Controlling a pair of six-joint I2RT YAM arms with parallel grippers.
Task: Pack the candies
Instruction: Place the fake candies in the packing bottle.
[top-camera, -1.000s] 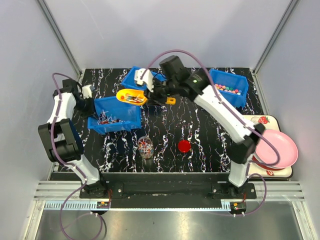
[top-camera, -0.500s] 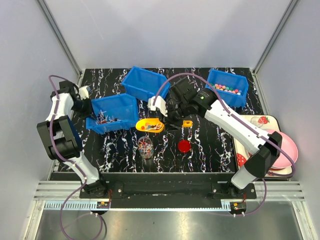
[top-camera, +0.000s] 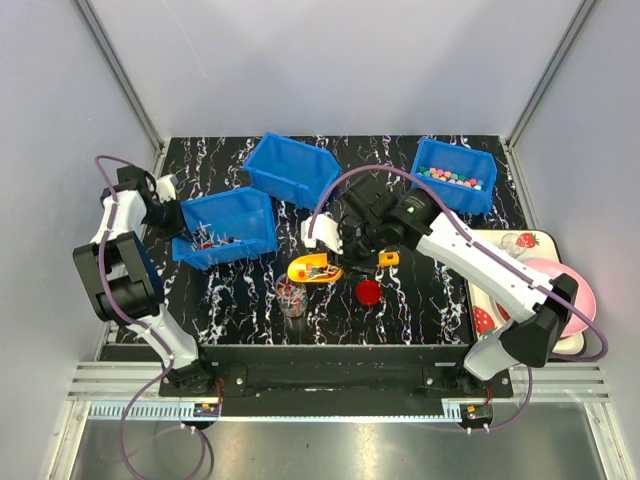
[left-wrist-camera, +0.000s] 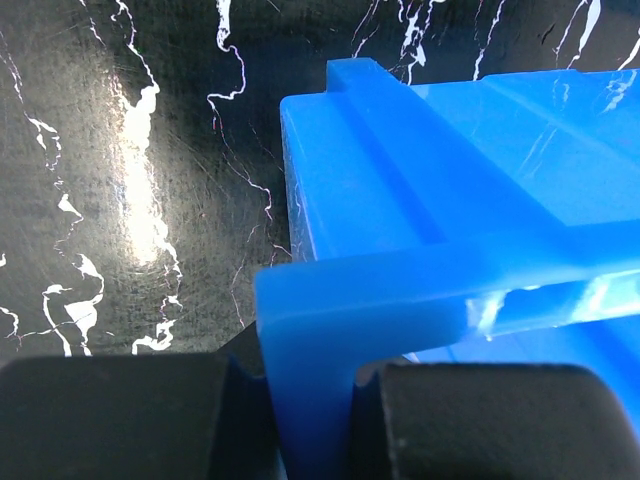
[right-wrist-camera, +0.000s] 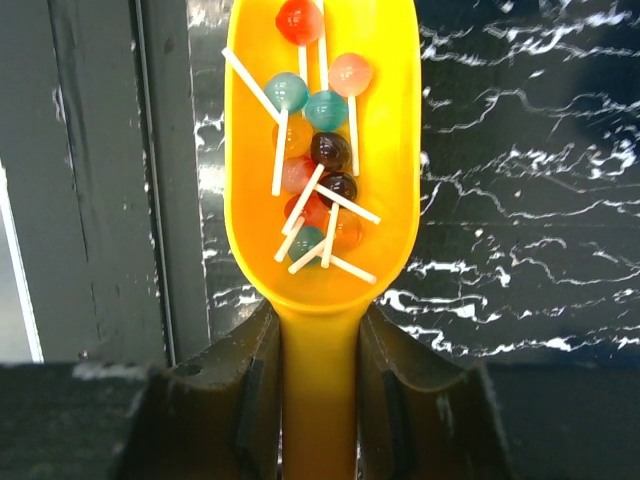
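Note:
A yellow scoop (top-camera: 313, 269) hangs just above and to the right of a small clear jar (top-camera: 291, 297) that holds candies. My right gripper (top-camera: 356, 256) is shut on the scoop's handle (right-wrist-camera: 320, 380). The scoop's bowl carries several lollipop candies (right-wrist-camera: 318, 150) with white sticks. My left gripper (top-camera: 166, 213) is shut on the left wall of a blue bin (top-camera: 235, 212), and the wall (left-wrist-camera: 310, 330) sits between the jaws. More stick candies (top-camera: 213, 239) lie in that bin. Small pastel candies (top-camera: 452, 179) fill another blue bin (top-camera: 478, 162) at the back right.
An empty blue bin (top-camera: 292, 165) stands at the back centre. A flat red lid (top-camera: 369, 291) lies right of the jar. A pink plate (top-camera: 578, 298) rests on a tray (top-camera: 505, 241) past the table's right edge. Grey walls enclose the table on three sides.
The right arm carried the loaded scoop from above the bins down and toward the front, ending beside the jar. The left gripper kept its hold on the bin, which barely shifted.

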